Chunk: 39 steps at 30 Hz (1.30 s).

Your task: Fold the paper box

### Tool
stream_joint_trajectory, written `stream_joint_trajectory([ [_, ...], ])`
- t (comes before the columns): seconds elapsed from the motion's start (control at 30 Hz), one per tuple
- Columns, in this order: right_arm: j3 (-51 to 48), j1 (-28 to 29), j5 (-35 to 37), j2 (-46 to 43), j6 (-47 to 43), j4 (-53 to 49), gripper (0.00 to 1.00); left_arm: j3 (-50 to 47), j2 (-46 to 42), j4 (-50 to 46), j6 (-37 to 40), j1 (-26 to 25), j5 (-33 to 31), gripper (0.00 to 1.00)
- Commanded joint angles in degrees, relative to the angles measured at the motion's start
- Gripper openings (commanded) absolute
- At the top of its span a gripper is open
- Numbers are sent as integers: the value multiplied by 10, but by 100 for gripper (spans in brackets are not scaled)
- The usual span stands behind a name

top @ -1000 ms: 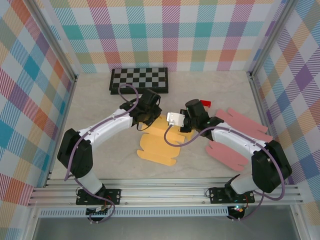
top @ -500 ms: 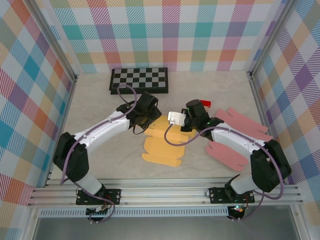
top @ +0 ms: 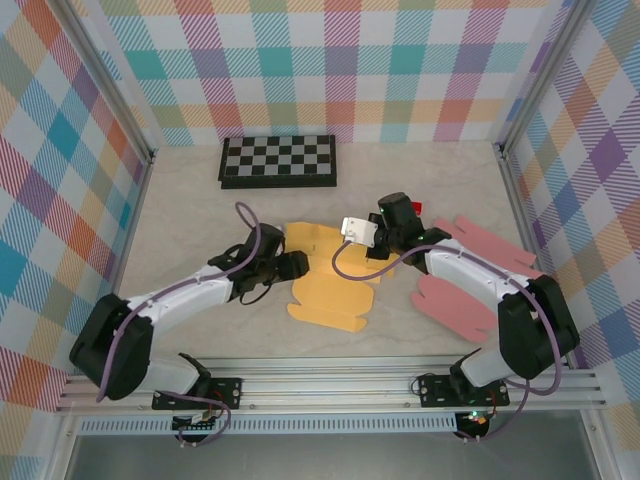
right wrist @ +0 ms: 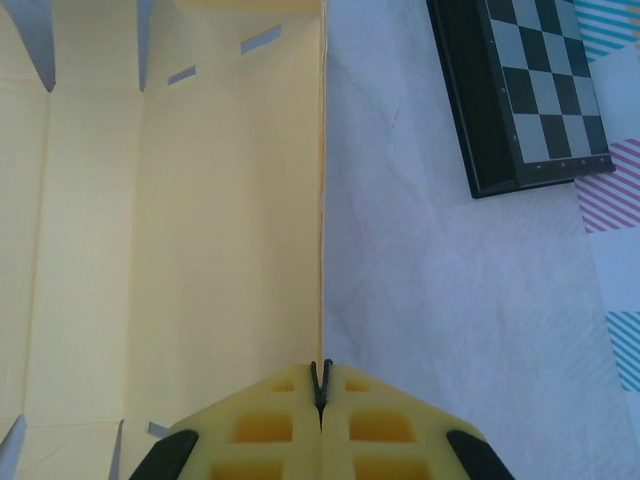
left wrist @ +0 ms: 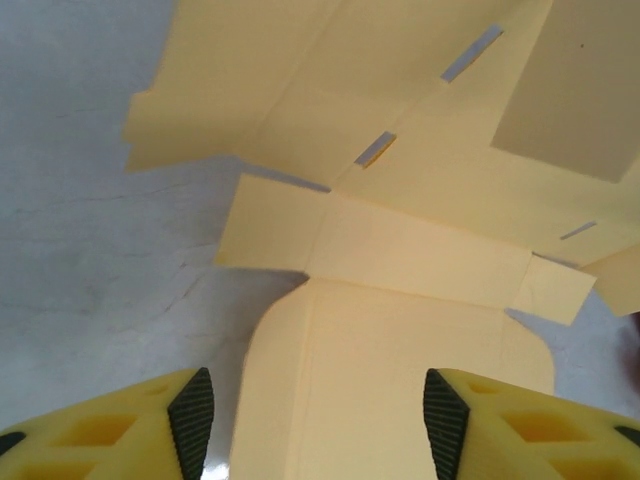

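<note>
Pale marbled tabletop (top: 180, 220): yellow paper box (top: 330, 300) flat at ctr, chessboard (top: 278, 160) at back, pink cutouts (top: 490, 245) on rt.

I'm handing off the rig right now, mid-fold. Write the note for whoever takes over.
Left gripper: open, holding nothing, facing a rounded flap on the left side of the paper box.
Right gripper: shut on the box's back edge.
Box: yellow sheet mid-table, mostly flat; chessboard behind, pink cutouts at right.
Done: back edge pinched.
Left: raise and tuck walls and flaps.
</note>
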Motion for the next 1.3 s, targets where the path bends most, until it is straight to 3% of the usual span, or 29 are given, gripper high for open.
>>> stream_joint_trajectory([
  [0.0, 15, -3, -33, 5, 9, -20, 0, 35, 44, 76, 82, 0, 20, 64],
  [0.17, 15, -3, -33, 5, 12, -19, 0, 69, 110, 33, 111, 1, -22, 63],
  [0.4, 16, -3, -25, 7, 12, -13, 0, 43, 99, 19, 122, 1, -62, 69],
  [0.67, 21, -3, -30, 6, 20, -14, 0, 23, 141, 59, 104, -1, -5, 74],
  [0.8, 20, -3, -29, 1, 20, -19, 0, 28, 127, 75, 85, -1, -1, 68],
  [0.97, 26, -3, -14, 5, 27, -16, 0, 77, 127, 28, 78, -17, -27, 49],
  [1.27, 27, -3, -7, 10, 39, -11, 0, 132, 168, -5, 46, -54, -27, 44],
])
